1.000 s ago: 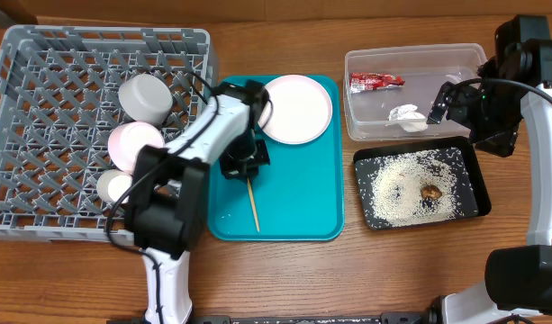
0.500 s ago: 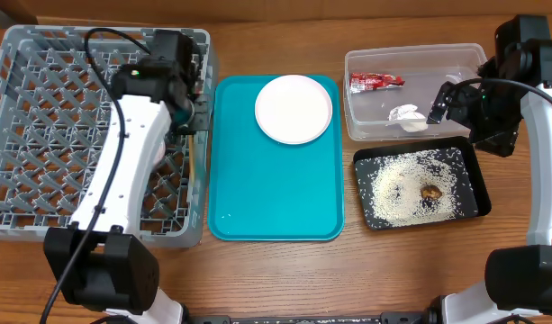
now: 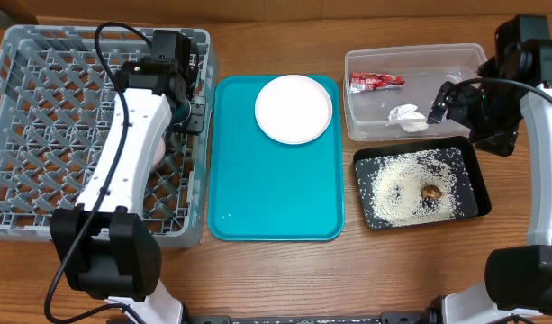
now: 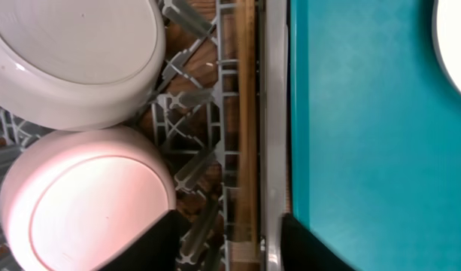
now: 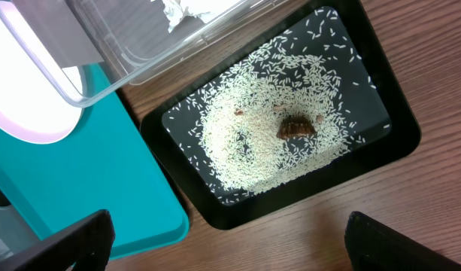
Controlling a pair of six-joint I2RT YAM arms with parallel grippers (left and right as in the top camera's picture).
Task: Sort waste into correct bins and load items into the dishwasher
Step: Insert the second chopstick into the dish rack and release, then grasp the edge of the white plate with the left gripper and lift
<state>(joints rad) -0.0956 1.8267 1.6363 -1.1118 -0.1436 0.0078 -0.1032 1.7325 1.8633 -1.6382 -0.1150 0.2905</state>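
My left gripper (image 3: 193, 115) is open over the right edge of the grey dish rack (image 3: 50, 90). In the left wrist view its jaws (image 4: 230, 245) straddle the wooden chopsticks (image 4: 245, 113), which lie along the rack's right wall (image 4: 274, 150). The greenish-white bowl (image 4: 72, 53) and the pink bowl (image 4: 87, 203) sit upside down in the rack. The white plate (image 3: 294, 108) lies on the teal tray (image 3: 276, 198). The clear tub (image 3: 456, 58) holds the red wrapper (image 3: 376, 81) and the tissue (image 3: 407, 115). The black tray (image 3: 474, 171) holds rice (image 3: 402, 184) and a brown scrap (image 3: 430, 191). My right gripper (image 3: 440, 104) is open and empty above the tub's right end. The cup is hidden.
My left arm lies across the rack and hides part of its contents. The teal tray sits between the rack and the two bins. In the right wrist view, bare wooden table (image 5: 290, 241) shows in front of the black tray (image 5: 395, 143).
My left gripper carried the chopsticks from the teal tray to the rack's right edge. Its jaws now stand open with the chopsticks lying in the rack. The right arm has not moved.
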